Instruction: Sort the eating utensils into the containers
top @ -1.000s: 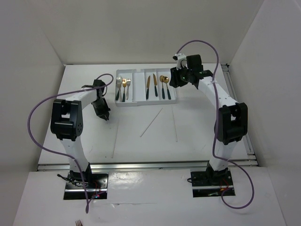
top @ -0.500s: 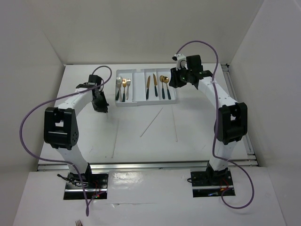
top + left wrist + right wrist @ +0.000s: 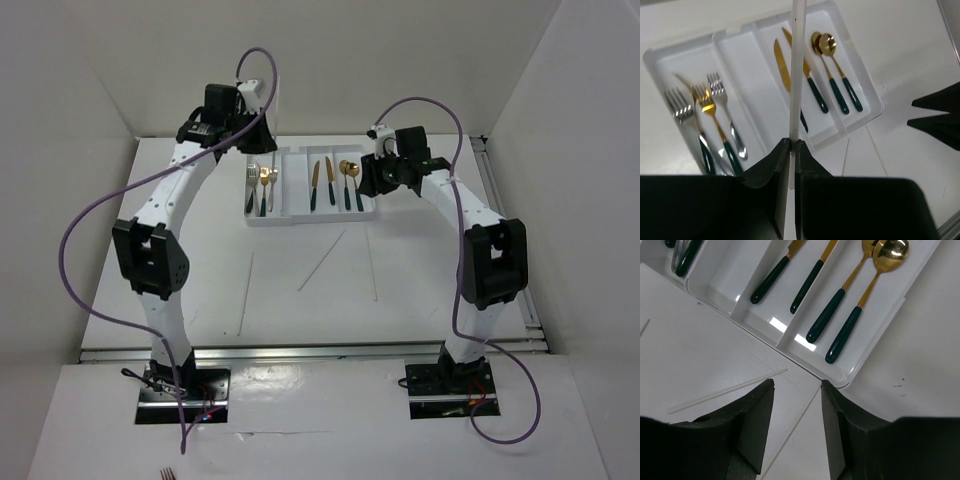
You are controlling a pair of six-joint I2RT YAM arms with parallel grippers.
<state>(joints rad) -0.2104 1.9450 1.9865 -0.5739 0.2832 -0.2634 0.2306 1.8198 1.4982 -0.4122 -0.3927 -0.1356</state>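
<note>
My left gripper (image 3: 792, 143) is shut on a thin pale chopstick (image 3: 797, 75) that sticks out straight ahead of the fingers. It hangs high above the white tray (image 3: 747, 85). In the tray, forks (image 3: 715, 112) fill the left slot, the second slot is bare, knives (image 3: 782, 67) lie in the third and gold spoons (image 3: 832, 65) in the fourth. My right gripper (image 3: 797, 385) stands open well above the table at the tray's (image 3: 740, 270) right edge. A loose chopstick (image 3: 799, 422) lies on the table well below its fingers.
Three chopsticks in all lie on the table in front of the tray (image 3: 295, 185): one slanted (image 3: 322, 258), one to the left (image 3: 246, 292), one to the right (image 3: 371, 265). White walls close in the table on three sides. The left arm (image 3: 170, 200) arches high over the table's left side.
The left arm has risen from the table left of the tray and swung back and up over it, still holding the chopstick. The right arm has hardly moved.
</note>
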